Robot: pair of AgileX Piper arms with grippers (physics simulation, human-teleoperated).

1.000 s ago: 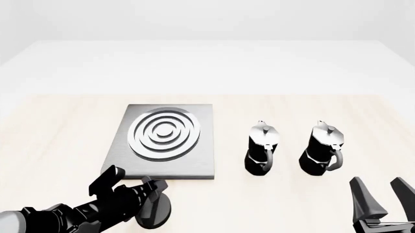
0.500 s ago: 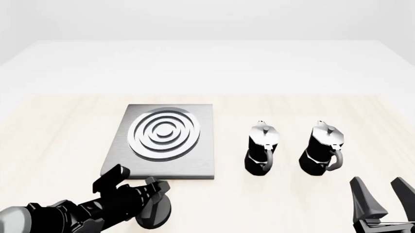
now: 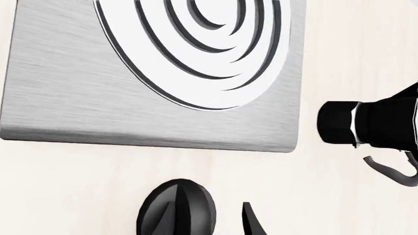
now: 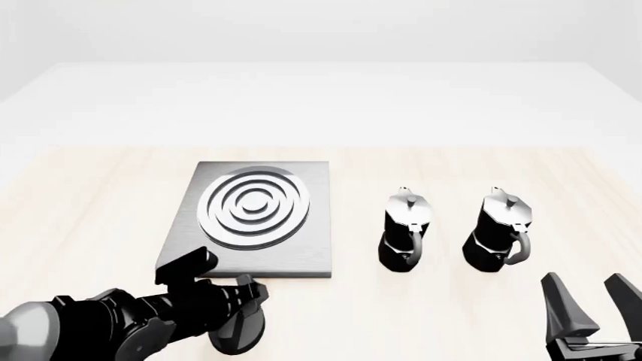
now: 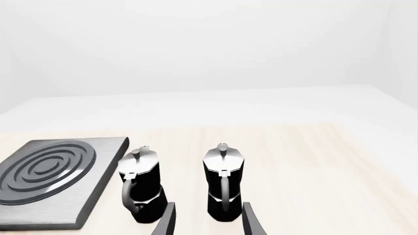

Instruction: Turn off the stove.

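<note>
The stove (image 4: pixel 251 218) is a flat grey metal plate with silver burner rings, left of centre; it also shows in the left wrist view (image 3: pixel 78 98) and the right wrist view (image 5: pixel 46 196). Its round black knob (image 4: pixel 239 335) with a raised bar sits on the table just in front of the plate, and also shows in the left wrist view (image 3: pixel 176 215). My left gripper (image 4: pixel 222 274) is open and hovers right over the knob, its fingertips reaching the plate's near edge. One finger (image 3: pixel 251 223) shows beside the knob. My right gripper (image 4: pixel 594 297) is open and empty at the near right.
Two black-and-silver moka pots (image 4: pixel 407 233) (image 4: pixel 498 233) stand upright to the right of the stove, between it and my right gripper. They also show in the right wrist view (image 5: pixel 140 183) (image 5: pixel 224 183). One pot (image 3: pixel 372 127) shows in the left wrist view.
My left gripper has moved a little right and forward over the knob, and its arm has come further into view. The right arm has not moved.
</note>
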